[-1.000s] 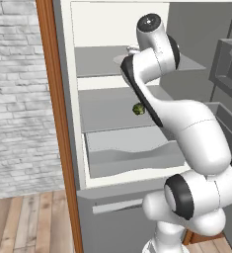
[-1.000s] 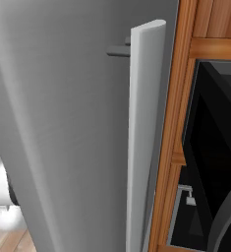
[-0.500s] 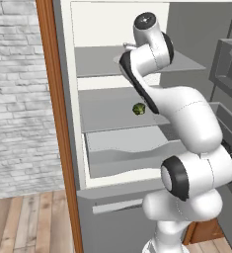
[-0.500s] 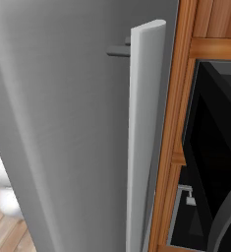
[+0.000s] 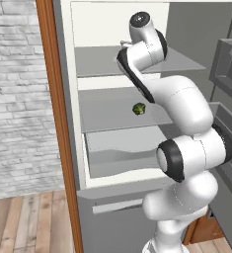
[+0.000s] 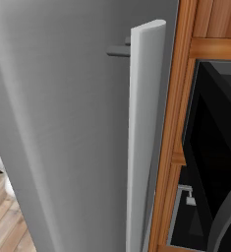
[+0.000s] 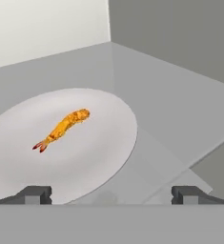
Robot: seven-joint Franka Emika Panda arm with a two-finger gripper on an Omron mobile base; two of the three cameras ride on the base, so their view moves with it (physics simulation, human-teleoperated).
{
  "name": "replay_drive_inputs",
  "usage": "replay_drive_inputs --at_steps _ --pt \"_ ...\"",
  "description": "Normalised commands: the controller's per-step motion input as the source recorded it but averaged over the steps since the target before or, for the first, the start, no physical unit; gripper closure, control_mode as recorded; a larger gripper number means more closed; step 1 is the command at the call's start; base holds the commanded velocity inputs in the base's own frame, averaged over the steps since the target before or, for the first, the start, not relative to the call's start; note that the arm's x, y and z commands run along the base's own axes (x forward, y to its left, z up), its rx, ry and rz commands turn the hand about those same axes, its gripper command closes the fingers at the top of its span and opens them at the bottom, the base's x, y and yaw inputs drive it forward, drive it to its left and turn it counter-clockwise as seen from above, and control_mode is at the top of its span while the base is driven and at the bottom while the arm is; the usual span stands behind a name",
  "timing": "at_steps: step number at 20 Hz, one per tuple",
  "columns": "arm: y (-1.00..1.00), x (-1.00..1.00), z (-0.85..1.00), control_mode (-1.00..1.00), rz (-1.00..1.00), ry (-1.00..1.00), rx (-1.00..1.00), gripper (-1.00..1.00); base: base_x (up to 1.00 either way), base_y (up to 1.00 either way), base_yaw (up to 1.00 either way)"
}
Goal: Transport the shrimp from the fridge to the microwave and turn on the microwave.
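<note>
In the hand view the shrimp (image 7: pixel 63 127), small, curved and orange with a red tail, lies on a white plate (image 7: pixel 108 147) on a grey shelf of the fridge (image 5: pixel 112 59). My gripper (image 7: pixel 112 195) is open, and its two dark fingertips (image 7: pixel 35 194) straddle the plate's near edge with nothing between them. The shrimp lies a short way ahead of them, left of centre. In the left base view my arm (image 5: pixel 176 104) reaches into the open fridge at its upper shelf. A black built-in appliance with a dark window, seemingly the microwave (image 6: pixel 215 147), sits in the wood cabinet.
A small green item (image 5: pixel 138 109) lies on the fridge's middle shelf, above a drawer (image 5: pixel 122 158). The fridge's open grey door (image 6: pixel 63 123) with its long handle (image 6: pixel 141 138) stands close at my right. A brick wall (image 5: pixel 14 99) and a wood frame (image 5: pixel 53 99) stand at left.
My arm's upper joints have risen and the elbow has shifted up and slightly to the left as the hand went deeper over the upper shelf. The jaws have stayed open.
</note>
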Motion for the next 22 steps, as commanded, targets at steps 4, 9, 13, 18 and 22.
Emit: replay_drive_inputs --at_steps 4,9,13,18,22 --pt "0.0 0.52 -0.05 -1.0 0.0 0.08 0.0 -1.0 0.0 0.0 0.0" --pt "0.0 0.47 -0.03 -1.0 0.0 0.06 0.0 -1.0 0.0 0.0 0.0" --pt "0.0 0.41 0.0 -1.0 0.0 0.05 0.0 -1.0 0.0 0.0 0.0" --pt "0.0 0.32 -0.13 -1.0 0.0 0.04 0.0 -1.0 0.0 0.0 0.0" --pt "0.0 0.25 -0.19 -1.0 0.0 0.0 0.0 -1.0 0.0 0.0 0.0"
